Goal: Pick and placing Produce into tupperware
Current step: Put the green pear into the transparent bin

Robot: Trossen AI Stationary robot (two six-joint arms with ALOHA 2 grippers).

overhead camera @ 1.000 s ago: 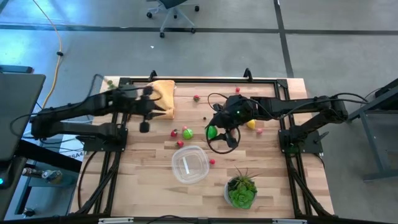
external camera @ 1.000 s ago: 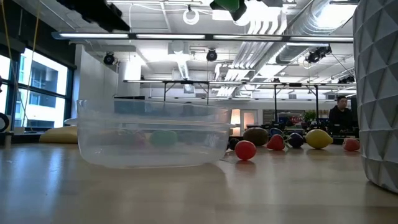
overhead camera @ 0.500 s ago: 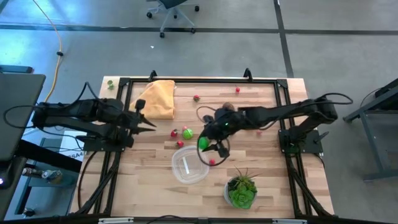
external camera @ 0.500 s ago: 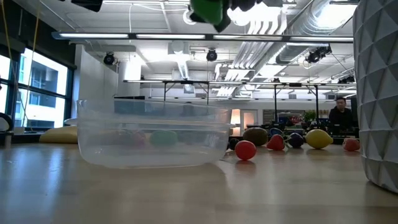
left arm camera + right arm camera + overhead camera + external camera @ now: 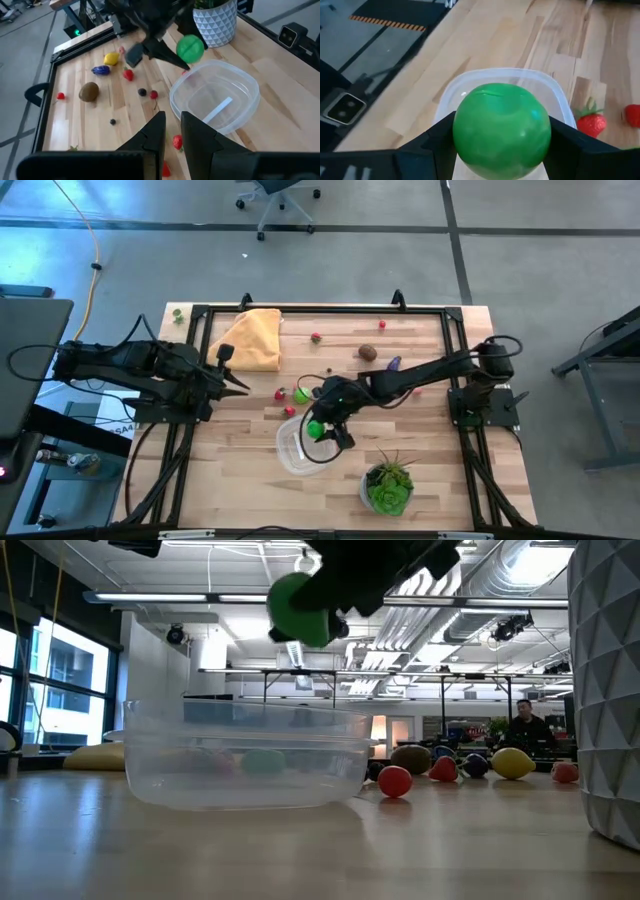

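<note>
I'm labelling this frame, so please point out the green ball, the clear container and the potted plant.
green ball (image 5: 501,131): right wrist view, middle of its front face.
clear container (image 5: 248,85): left wrist view, far rim.
potted plant (image 5: 388,490): high view, centre of the leaves.

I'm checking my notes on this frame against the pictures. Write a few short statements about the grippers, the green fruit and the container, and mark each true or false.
1. The right gripper is shut on the green fruit. True.
2. The green fruit already lies in the tupperware. False: it is held above it.
3. The left gripper holds a strawberry. False: it holds nothing.
4. The tupperware is empty. True.
</note>
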